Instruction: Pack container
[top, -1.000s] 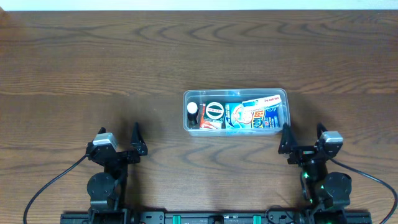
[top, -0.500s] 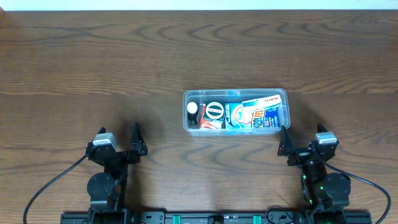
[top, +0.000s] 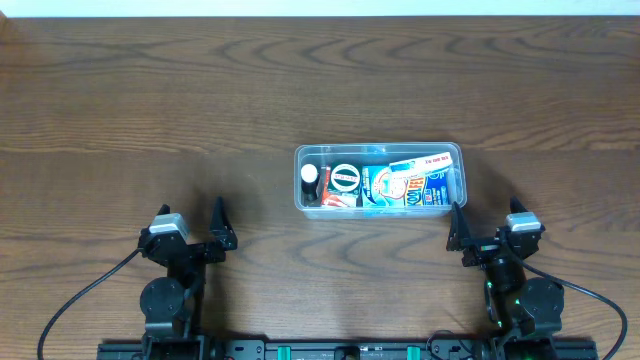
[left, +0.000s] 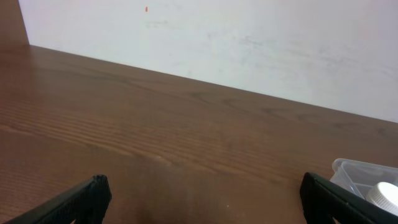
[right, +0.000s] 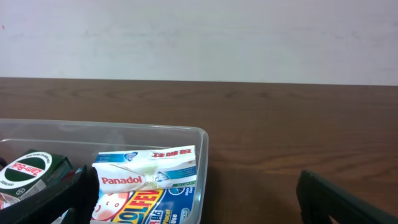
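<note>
The container (top: 455, 152), a clear shallow plastic tub, sits right of the table's middle, filled with small boxes and packets (top: 415, 185), a green box with a round white logo (top: 343, 179) and a white-capped bottle (top: 309, 175). In the right wrist view its far right corner (right: 200, 134) shows, with a Panadol box (right: 146, 173) inside. My right gripper (top: 485, 228) rests open just in front of the tub's right end, nothing between its fingers. My left gripper (top: 190, 227) rests open at the front left, well away from the tub, also empty. The left wrist view catches only the tub's corner (left: 364, 174).
Brown wooden table (top: 200, 100) all round. A white wall (left: 249, 43) rises behind the table's far edge. Both arm bases stand at the front edge.
The right gripper has turned slightly in place. The left arm and the tub's contents have not moved.
</note>
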